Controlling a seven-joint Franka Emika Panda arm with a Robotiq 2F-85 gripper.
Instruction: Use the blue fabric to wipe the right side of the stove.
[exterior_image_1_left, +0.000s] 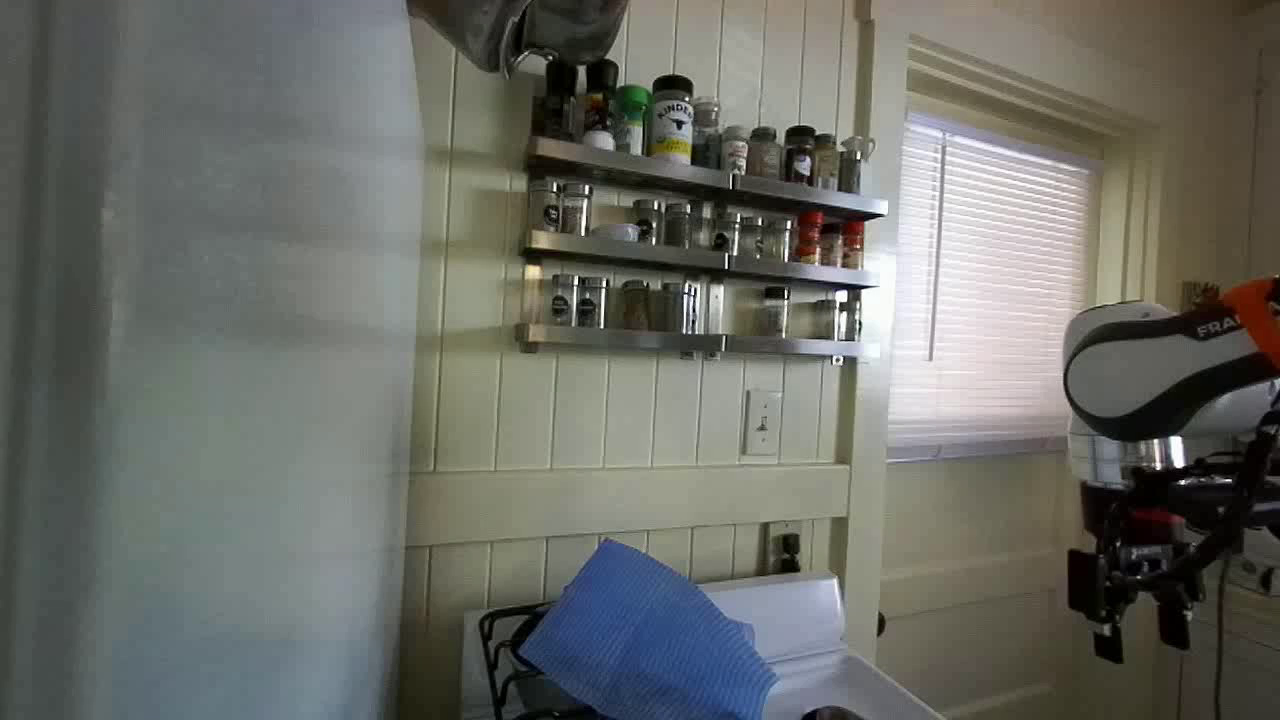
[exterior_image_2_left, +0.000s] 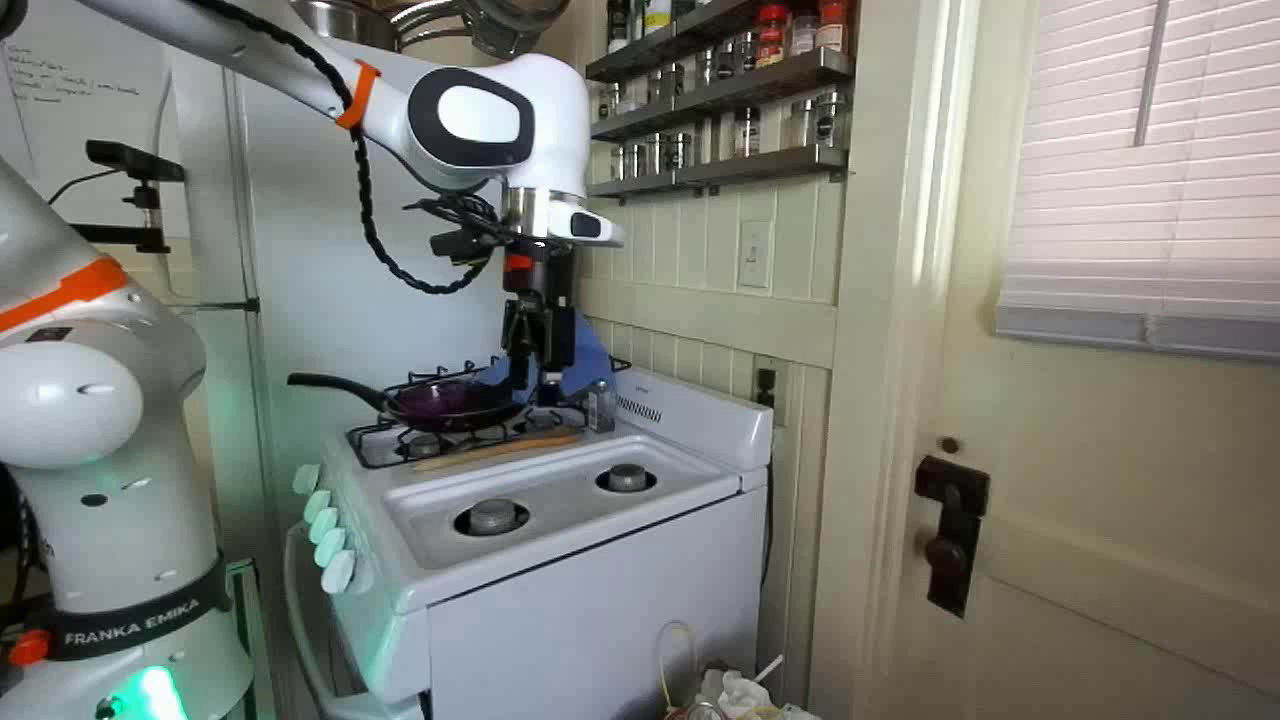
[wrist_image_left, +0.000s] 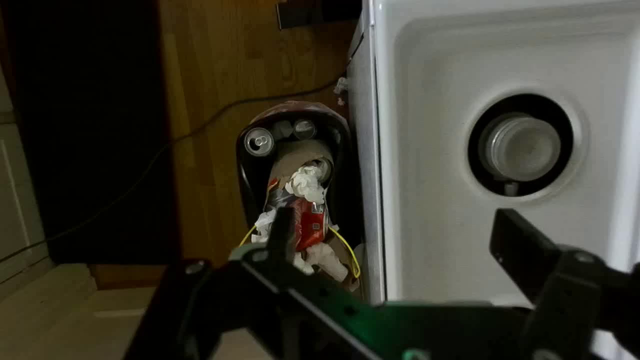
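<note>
- The claw (wrist_image_left: 395, 220) gapes wide, its fingers (wrist_image_left: 525, 252) spread with nothing between them.
- Below it, the wrist view shows the right side of the stove (wrist_image_left: 430, 240), a burner (wrist_image_left: 522, 147) without a grate, and a trash bin (wrist_image_left: 254, 175) just beside.
- Farther left, a frying pan (exterior_image_2_left: 460, 422) sits beyond a wooden utensil (exterior_image_2_left: 497, 452).
- The blue fabric (exterior_image_1_left: 650, 640), well apart from the claw, drapes over the left rear, one corner peaking; whether it touches the pan I cannot tell.
- It should handle light, soft and limp, hardly slippery or fragile. Best pinch: that raised peak, clear of the grates (exterior_image_1_left: 488, 645), which might snag it.
</note>
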